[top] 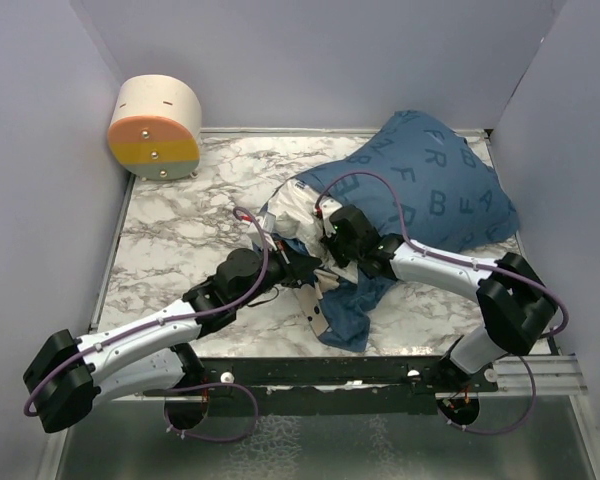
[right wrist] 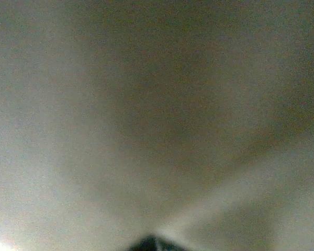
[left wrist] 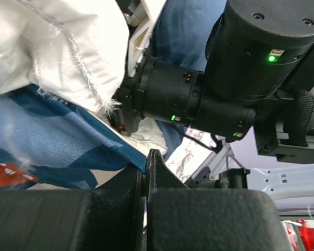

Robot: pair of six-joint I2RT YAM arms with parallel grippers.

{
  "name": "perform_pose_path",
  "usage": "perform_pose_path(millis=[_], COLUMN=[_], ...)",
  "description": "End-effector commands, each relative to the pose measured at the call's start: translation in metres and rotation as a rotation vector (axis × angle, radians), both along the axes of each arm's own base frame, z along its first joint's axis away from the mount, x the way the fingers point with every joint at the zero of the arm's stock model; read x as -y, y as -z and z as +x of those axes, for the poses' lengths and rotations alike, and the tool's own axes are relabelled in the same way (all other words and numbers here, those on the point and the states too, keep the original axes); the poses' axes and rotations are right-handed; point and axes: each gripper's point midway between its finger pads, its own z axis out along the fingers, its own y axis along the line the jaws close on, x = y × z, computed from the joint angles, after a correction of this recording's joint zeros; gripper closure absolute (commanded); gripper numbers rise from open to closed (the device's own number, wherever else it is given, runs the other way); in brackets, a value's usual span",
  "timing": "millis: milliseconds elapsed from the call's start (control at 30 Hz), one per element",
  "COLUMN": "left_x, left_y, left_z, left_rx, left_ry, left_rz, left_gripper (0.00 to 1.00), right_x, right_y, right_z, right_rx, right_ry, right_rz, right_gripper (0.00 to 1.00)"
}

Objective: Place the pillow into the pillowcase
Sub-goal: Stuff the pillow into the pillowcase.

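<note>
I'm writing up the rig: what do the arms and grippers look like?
The left arm and right arm have white links between bulky black joints, each trailing a purple cable. The left gripper is matte black; small green lights glow on the right wrist.

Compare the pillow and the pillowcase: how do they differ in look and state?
The pillow is white; the pillowcase is mid-blue with dark navy letters. The pillow is mostly hidden, only one end showing; the pillowcase bulges in full view. Both are soft cloth lying on the table.
</note>
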Motion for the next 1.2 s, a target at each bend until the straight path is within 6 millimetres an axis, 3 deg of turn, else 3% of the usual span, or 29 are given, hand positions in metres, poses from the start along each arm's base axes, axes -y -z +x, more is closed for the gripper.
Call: perform_pose_path(millis=[0,67,133,267,367,433,567,667,733,1000,1167], left_x=[0.036,0.039,0.033,0.007,0.001,0.004,0.007,0.003,-0.001,-0.005,-0.008], left_y=[-0.115,-0.113,-0.124,-0.151,-0.129,-0.105,-0.061,-0.045,-0.040,-0.024,-0.020], left_z=[-0.042,-0.040,-0.029,0.003,0.030,0.039,0.038,0.035,0.034,0.026,0.021], left_rx=[0.139,0.130,0.171,0.239,0.188,0.129,0.053,0.035,0.031,0.016,0.013], left_ry=[0.277,0.282,0.229,0.095,0.060,0.072,0.089,0.084,0.072,0.087,0.094], left_rz=[-0.363,-0.358,-0.312,-0.268,-0.240,-0.240,-0.218,-0.198,-0.184,-0.151,-0.142], left_gripper=[1.00,1.00,1.00,1.00,1.00,1.00,1.00,1.00,1.00,1.00,1.00], right_x=[0.023,0.009,0.005,0.005,-0.016,-0.026,-0.028,-0.027,-0.027,-0.022,-0.042], right_y=[0.032,0.026,0.032,0.045,0.019,-0.013,-0.098,-0.144,-0.159,-0.189,-0.223], right_z=[0.007,0.005,-0.003,-0.038,-0.071,-0.084,-0.080,-0.079,-0.078,-0.064,-0.075], right_rx=[-0.101,-0.121,-0.157,-0.259,-0.294,-0.268,-0.078,0.014,0.037,0.170,0.226], right_ry=[0.120,0.065,0.014,-0.107,-0.268,-0.343,-0.370,-0.403,-0.415,-0.384,-0.521], right_rz=[0.024,0.065,0.058,0.077,0.247,0.353,0.476,0.504,0.501,0.512,0.619], right_gripper=[0.98,0.92,0.83,0.72,0.70,0.64,0.50,0.47,0.46,0.46,0.47])
